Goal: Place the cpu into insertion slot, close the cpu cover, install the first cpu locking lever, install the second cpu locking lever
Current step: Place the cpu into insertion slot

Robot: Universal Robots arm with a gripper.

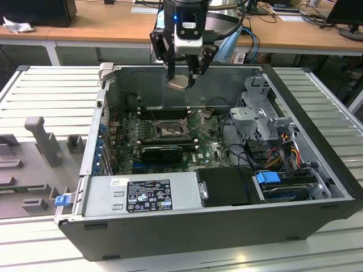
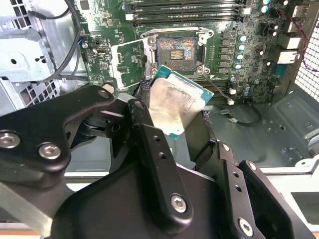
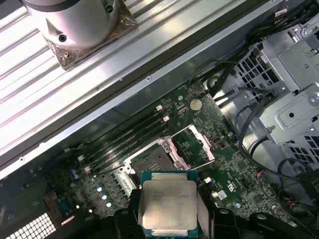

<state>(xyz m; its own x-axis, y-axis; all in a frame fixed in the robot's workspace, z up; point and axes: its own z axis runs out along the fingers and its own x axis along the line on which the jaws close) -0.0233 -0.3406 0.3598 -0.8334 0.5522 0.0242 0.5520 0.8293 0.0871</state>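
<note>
Logged the gripper [image 1: 182, 80] clamped on the cpu [image 1: 177, 84], with black fingers [image 2: 144, 129] pressed against opposite edges of the chip in both wrist views. Noted the cpu [image 2: 174, 107] held in the air, pale metal face toward the wrist cameras, green edging visible around it, slightly tilted in the exterior view. Placed it over the open computer case [image 1: 187, 226], close to the far wall, clear of the green motherboard [image 1: 212, 150] and touching nothing except the fingers. Found the insertion slot [image 1: 168, 130] lower down and apart from the chip. Saw the insertion slot [image 2: 177, 50] bare in the second wrist view, coppery contacts exposed inside a silvery rim. Recorded the cpu cover [image 2: 127, 62] swung open and lying out beside one edge of the slot, board visible through its cut-out; same in the first wrist view for the cpu cover [image 3: 192, 147]. Marked long black memory slots [image 2: 184, 7] just beyond the socket. Further out, noted a silver power supply [image 1: 142, 195] along the near wall and a metal drive cage [image 1: 255, 113] with cables [image 1: 283, 147] at the exterior view's right. Logged the case resting on a slatted grey table [image 1: 45, 90], grey fixtures [image 1: 39, 136] at the exterior view's left, wooden desk [image 1: 102, 28] behind.
</note>
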